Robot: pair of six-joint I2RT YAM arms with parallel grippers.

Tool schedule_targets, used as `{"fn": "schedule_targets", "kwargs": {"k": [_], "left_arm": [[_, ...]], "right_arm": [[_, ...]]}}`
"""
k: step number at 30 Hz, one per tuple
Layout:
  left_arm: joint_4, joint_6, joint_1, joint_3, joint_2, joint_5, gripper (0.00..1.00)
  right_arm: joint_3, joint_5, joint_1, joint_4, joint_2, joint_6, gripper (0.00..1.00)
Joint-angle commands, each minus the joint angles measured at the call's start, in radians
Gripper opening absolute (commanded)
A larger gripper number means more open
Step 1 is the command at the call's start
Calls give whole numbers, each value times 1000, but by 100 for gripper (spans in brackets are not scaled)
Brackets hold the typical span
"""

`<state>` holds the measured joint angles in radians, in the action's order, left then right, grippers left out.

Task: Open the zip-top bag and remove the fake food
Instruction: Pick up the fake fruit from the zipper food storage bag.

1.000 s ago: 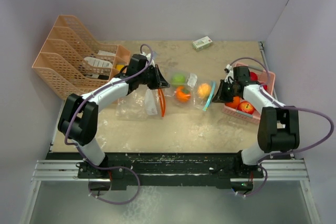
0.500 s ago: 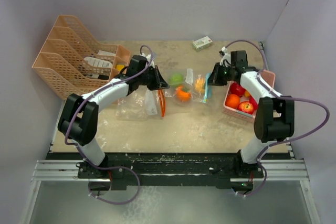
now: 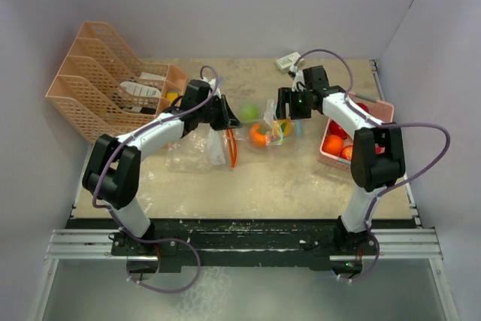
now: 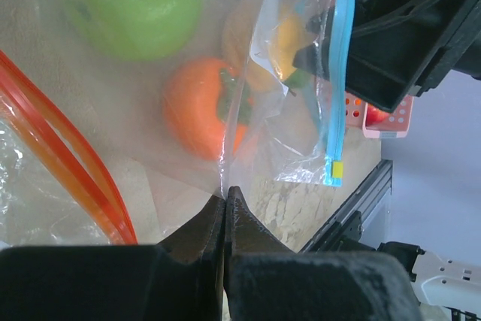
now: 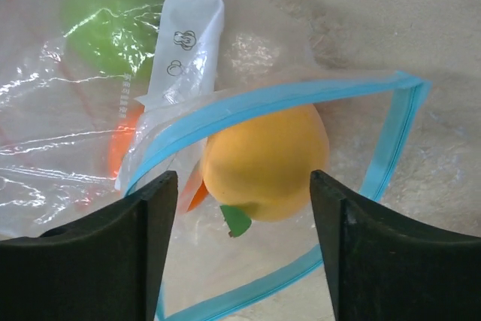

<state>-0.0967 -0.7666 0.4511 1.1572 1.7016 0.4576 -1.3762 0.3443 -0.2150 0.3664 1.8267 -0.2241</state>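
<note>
Right gripper (image 5: pixel 239 186) has swung from the pink basket (image 3: pixel 331 162) to the zip-top bag (image 5: pixel 75 133). Its own camera shows its fingers wide apart beside an orange (image 5: pixel 267 163) in the bag's blue mouth. Left gripper (image 4: pixel 225 201) pinches the clear plastic tight.

Clear bag (image 5: pixel 68 148) with blue zip strip (image 5: pixel 255 101); yellow-orange fruit (image 5: pixel 264 157) between jaws of black right gripper (image 5: pixel 239 186); green apple (image 5: pixel 113 16) beyond.
</note>
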Motion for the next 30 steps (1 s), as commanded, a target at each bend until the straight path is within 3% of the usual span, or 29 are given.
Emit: {"fn": "schedule_targets", "kwargs": {"k": [1, 5, 12, 13, 16, 18, 30], "left_arm": [[18, 9, -12, -1, -43, -2, 0], [24, 6, -14, -9, -40, 0, 0], [30, 4, -14, -28, -53, -1, 0], [31, 3, -14, -32, -56, -2, 0], [37, 1, -15, -41, -61, -2, 0], [38, 0, -15, -46, -66, -3, 0], [44, -2, -24, -62, -73, -2, 0]], "right_arm": [[-48, -152, -48, 54, 23, 80, 77], [-39, -180, -75, 75, 59, 94, 83], [-12, -173, -95, 83, 92, 88, 83], [-8, -175, -95, 83, 92, 86, 81], [-9, -188, -95, 88, 78, 82, 51], [-16, -195, -95, 97, 59, 78, 39], [-162, -196, -31, 200, -81, 11, 34]]}}
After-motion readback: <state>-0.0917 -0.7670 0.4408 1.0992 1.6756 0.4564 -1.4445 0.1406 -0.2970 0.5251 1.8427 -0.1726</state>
